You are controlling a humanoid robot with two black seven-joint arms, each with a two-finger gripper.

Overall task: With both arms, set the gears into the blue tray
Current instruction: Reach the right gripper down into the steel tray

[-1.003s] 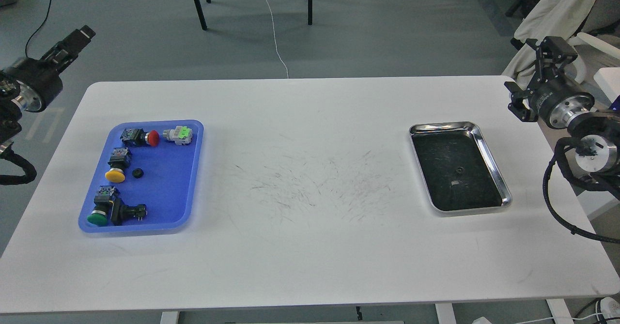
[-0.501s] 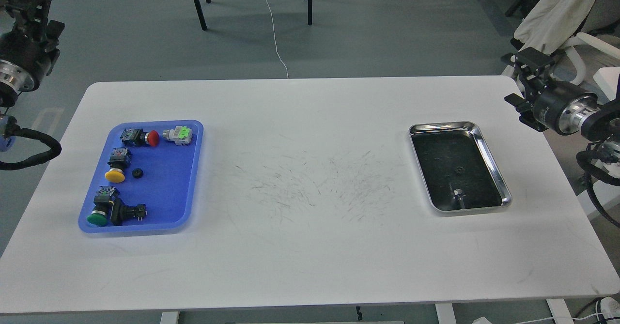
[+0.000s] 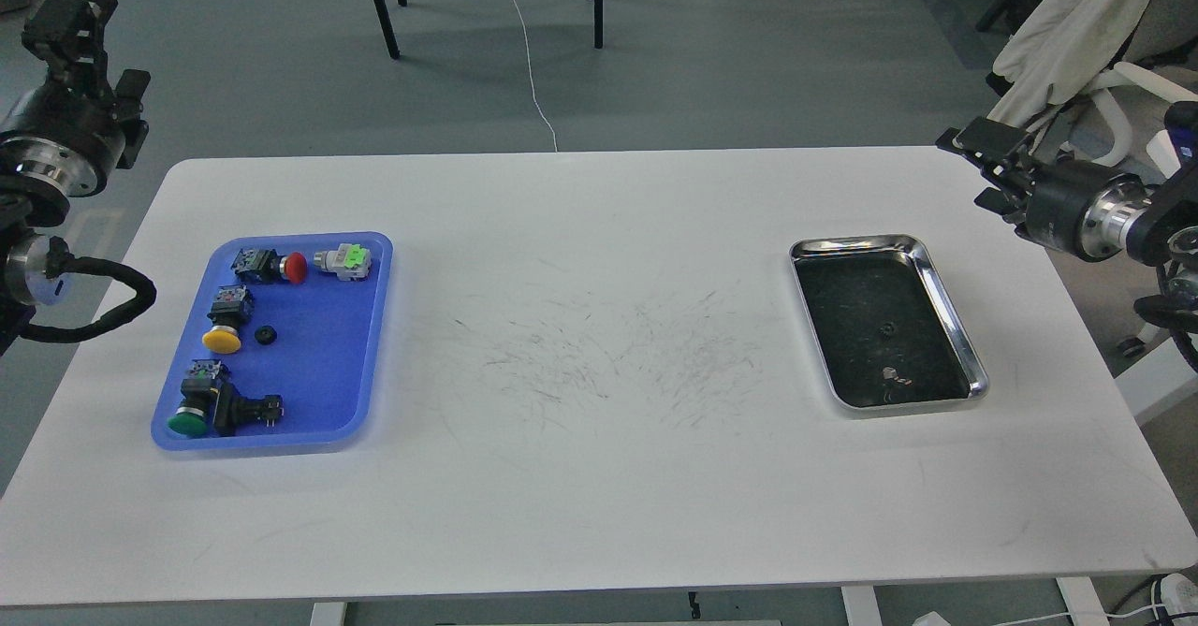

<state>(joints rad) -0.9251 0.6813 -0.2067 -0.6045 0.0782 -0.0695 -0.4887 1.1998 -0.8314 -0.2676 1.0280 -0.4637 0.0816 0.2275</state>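
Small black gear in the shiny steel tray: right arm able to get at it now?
Probably yes. The small black gear lies uncovered on the shiny steel tray floor, nothing over it; the right gripper hovers near the tray's far right corner.

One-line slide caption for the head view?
One gear lies in the blue tray, another in the steel tray; both grippers hover off-table.

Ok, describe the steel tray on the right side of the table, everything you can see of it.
The steel tray is rectangular with rounded corners, a shiny raised metal rim and a dark, scuffed bottom. It lies flat on the white table, its long side running away from the camera. One tiny dark gear sits near its middle. A small bright glint shows nearer the front. Nothing else touches it.
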